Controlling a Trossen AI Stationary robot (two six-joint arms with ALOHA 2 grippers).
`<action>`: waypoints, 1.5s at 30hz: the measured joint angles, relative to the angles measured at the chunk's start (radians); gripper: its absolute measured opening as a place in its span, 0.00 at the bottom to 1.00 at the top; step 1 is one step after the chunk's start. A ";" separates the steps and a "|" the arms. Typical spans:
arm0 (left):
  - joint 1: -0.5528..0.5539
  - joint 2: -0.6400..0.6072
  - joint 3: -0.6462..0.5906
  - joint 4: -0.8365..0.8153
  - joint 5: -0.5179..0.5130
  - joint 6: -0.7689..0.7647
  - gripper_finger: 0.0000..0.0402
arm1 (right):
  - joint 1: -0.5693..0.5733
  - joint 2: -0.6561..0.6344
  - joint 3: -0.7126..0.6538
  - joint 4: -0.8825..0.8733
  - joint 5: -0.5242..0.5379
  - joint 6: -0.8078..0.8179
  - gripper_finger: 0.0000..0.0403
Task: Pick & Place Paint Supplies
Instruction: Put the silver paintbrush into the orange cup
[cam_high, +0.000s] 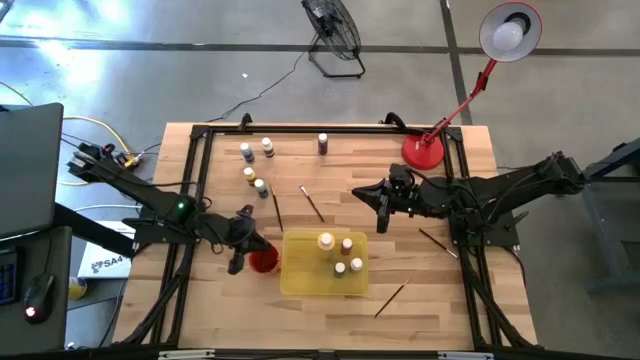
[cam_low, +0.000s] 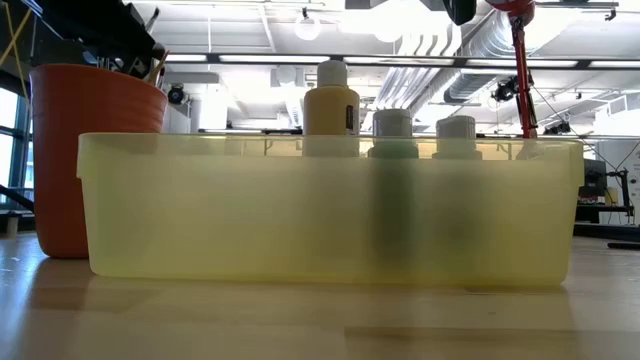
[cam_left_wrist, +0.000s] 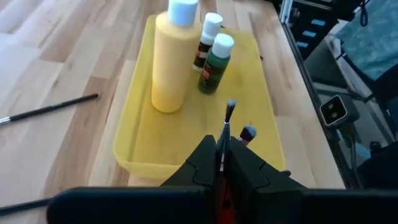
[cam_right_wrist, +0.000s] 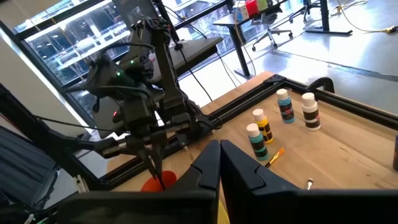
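We've got the left gripper (cam_high: 237, 262) clamped tight on a thin paintbrush (cam_left_wrist: 227, 121), bristle end up, poised right over the red cup (cam_high: 263, 261), with a second brush tip (cam_left_wrist: 247, 133) poking up beside it. Over on the other side, the right gripper (cam_high: 383, 214) hangs above the table between the yellow tray (cam_high: 290, 280) and the red lamp base (cam_high: 423, 152), fingers pressed together, nothing in them.

In the tray we see four bottles standing: the large yellowish bottle (cam_high: 326, 243) and three small ones (cam_high: 347, 244), pale caps all, one of them green (cam_left_wrist: 215, 66) from the left wrist view. Five more small bottles (cam_high: 268, 148) wait upright toward the far side of the table, four clustered to the left, one dark bottle (cam_high: 323, 144) alone.

Loose brushes lie about: two (cam_high: 312, 204) on the bare wood beyond the tray, one (cam_high: 390, 297) off its right corner, another (cam_high: 438, 241) near the right arm's base. The cup touches the tray's left wall
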 joint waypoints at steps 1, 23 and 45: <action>0.000 0.011 0.000 0.009 0.006 -0.001 0.03 | 0.000 0.000 0.000 0.000 0.000 0.000 0.00; 0.000 0.094 0.000 0.023 0.031 -0.033 0.04 | 0.000 0.000 0.000 -0.002 -0.001 -0.003 0.00; 0.000 0.024 0.030 0.000 0.027 -0.012 0.29 | 0.000 -0.027 0.000 -0.133 -0.064 0.090 0.00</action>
